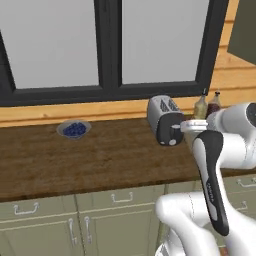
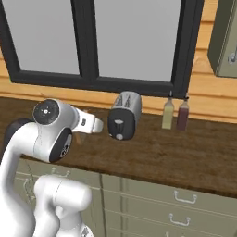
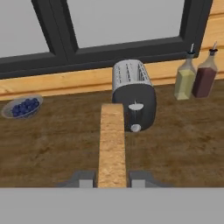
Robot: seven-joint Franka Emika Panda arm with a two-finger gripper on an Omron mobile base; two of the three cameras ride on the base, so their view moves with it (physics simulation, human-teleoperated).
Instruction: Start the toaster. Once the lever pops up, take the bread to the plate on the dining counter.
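Observation:
My gripper (image 3: 112,179) is shut on the bread (image 3: 112,140), a tan slice seen edge-on that runs up from between the two fingertips. The silver-grey toaster (image 3: 133,94) stands just beyond the slice, dark front panel and round knob facing me. It sits at the back of the wooden worktop (image 1: 100,160), and in the base views the toaster (image 1: 165,120) (image 2: 124,115) has my white hand hovering a short way in front of it. Its slots look bare. The plate and the dining counter are out of view.
A grey bowl of blueberries (image 1: 74,129) (image 3: 22,107) rests on the worktop far left of the toaster. Two bottles, one yellowish (image 3: 185,78) and one dark red (image 3: 204,76), stand to its right against the wooden wall. A dark-framed window rises behind; green drawers lie below.

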